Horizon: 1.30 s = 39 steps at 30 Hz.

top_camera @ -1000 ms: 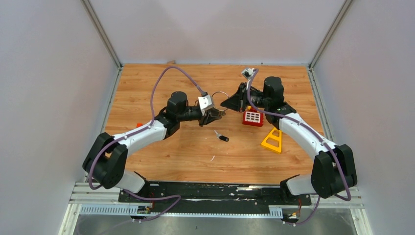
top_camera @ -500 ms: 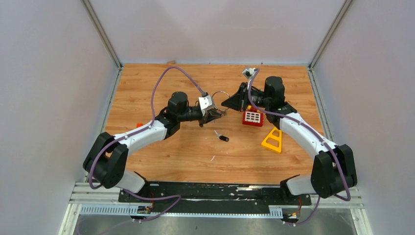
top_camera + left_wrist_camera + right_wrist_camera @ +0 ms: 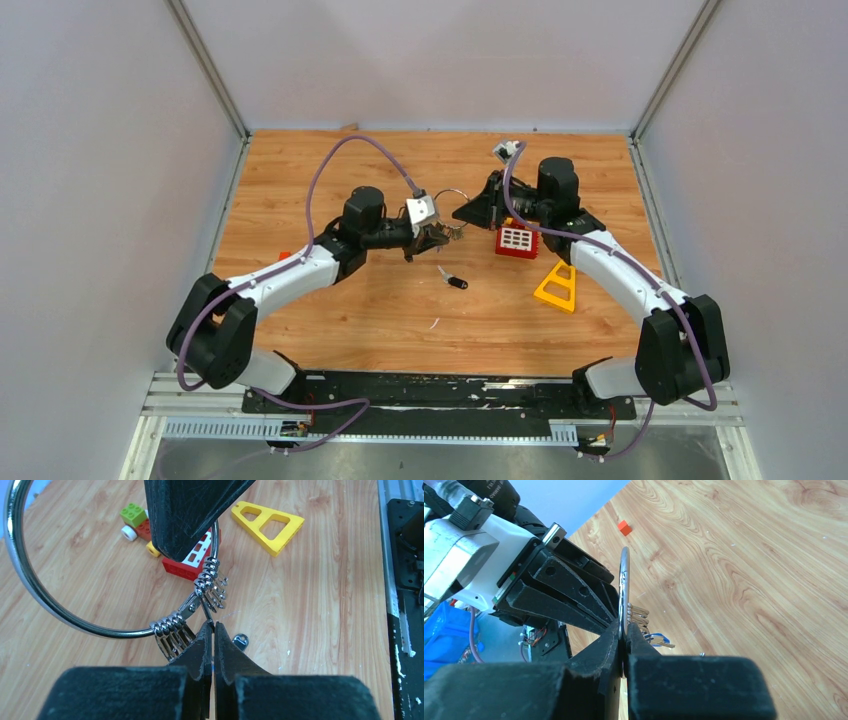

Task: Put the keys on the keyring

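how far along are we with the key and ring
Done: keyring is off the table, clamped in the right gripper. In hand: left gripper pinches one of the small keys on the ring. Left: black-headed key lies on the table, not yet threaded.

The whole bench (image 3: 400, 310) is seen from high above its near edge, looking down and forward. From the left wrist, the scene is viewed very closely along the left pincer (image 3: 213, 627), facing rightward, so that the red block (image 3: 180, 570) and yellow triangular frame (image 3: 274, 546) are caught behind. From the right wrist, an equally close view is taken along the right pincer (image 3: 623, 626) toward the left arm (image 3: 459, 555). The keyring (image 3: 115, 634) is shared by all three views.
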Tool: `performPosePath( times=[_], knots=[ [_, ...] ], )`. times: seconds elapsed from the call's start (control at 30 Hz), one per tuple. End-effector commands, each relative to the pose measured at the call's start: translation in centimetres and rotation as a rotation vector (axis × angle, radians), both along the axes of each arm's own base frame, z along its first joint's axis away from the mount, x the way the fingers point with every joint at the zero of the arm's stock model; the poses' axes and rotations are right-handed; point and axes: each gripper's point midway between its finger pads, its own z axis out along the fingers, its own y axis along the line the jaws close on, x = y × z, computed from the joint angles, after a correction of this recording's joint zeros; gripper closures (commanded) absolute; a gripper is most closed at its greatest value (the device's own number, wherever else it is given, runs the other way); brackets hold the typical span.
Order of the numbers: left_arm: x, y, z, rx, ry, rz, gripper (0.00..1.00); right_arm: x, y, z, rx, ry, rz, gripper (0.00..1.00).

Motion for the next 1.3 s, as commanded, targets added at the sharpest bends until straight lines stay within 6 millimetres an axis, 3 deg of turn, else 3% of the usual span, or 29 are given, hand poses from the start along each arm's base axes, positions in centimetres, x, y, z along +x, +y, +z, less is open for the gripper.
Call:
performPosePath(
  times=[0.0,0.47,0.9,1.0,1.1,1.27],
  knots=[
    [0.1,0.0,2.7,0.003,-0.029,-0.001,1.0,1.5,-1.0,0.2,-0.04,-0.054,-0.087,1.0],
    [1.5,-0.2,1.2,0.129,0.208,0.082,1.0,1.9,-1.2,-0.6,-0.065,-0.051,-0.15,1.0],
    [1.6,1.4,1.3,0.226,0.266,0.16,1.0,2.7,-2.3,-0.6,-0.096,-0.069,-0.237,0.99],
    [1.6,1.9,2.0,0.253,0.259,0.173,1.0,2.8,-2.4,-0.8,-0.103,-0.064,-0.245,0.88],
    [1.3,2.3,2.7,0.274,0.262,0.178,1.0,2.9,-2.5,-1.0,-0.111,-0.054,-0.253,0.68],
    [1.2,3.2,3.3,0.325,0.261,0.194,1.0,3.0,-2.7,-0.6,-0.106,-0.058,-0.252,0.55]
  ],
)
